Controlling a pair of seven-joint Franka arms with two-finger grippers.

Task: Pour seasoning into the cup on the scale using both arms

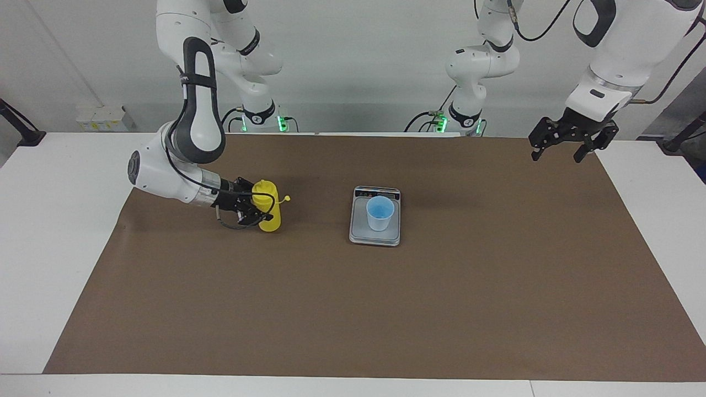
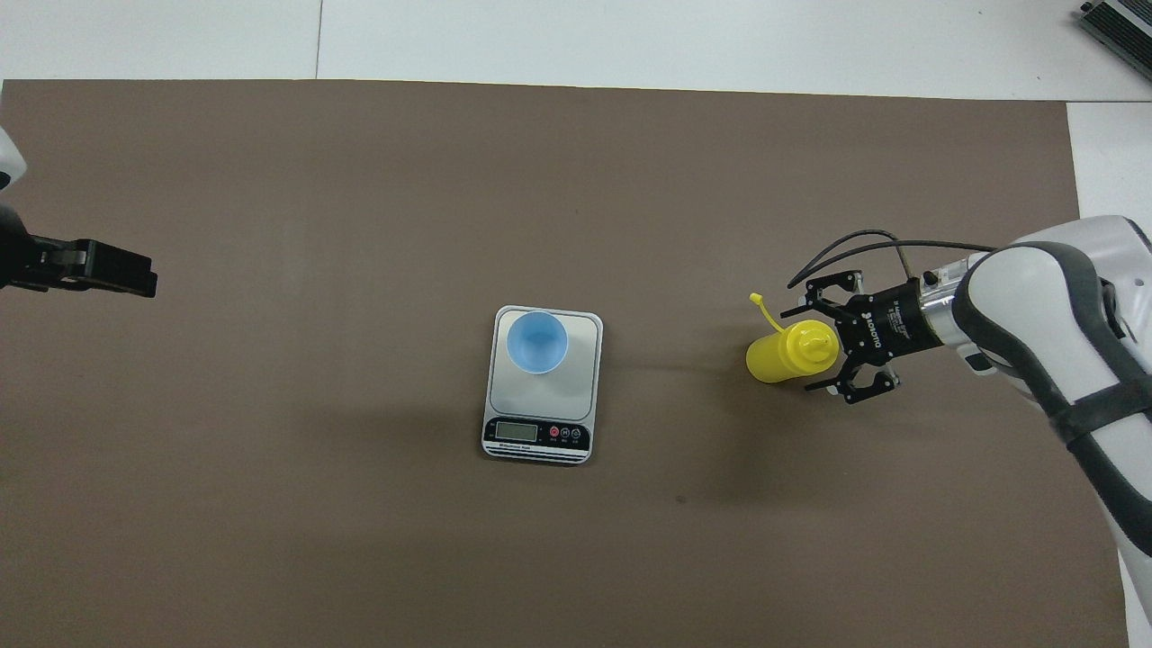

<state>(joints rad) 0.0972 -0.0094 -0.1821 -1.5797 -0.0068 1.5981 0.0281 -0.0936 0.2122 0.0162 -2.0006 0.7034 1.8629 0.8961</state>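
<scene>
The yellow seasoning bottle (image 1: 269,215) (image 2: 785,353) stands upright on the brown mat, beside the scale toward the right arm's end, its tethered cap hanging open. My right gripper (image 1: 257,214) (image 2: 803,351) reaches in sideways at the bottle's upper part, open, one finger on each side of it. The light blue cup (image 1: 380,213) (image 2: 537,341) stands on the grey scale (image 1: 374,234) (image 2: 585,387) at mid-table. My left gripper (image 1: 557,156) (image 2: 117,270) waits open in the air over the mat's corner at the left arm's end.
The brown mat (image 1: 353,309) covers most of the white table (image 1: 55,220). The scale's display strip (image 2: 537,434) faces the robots. Bare mat lies between the scale and the left arm's end.
</scene>
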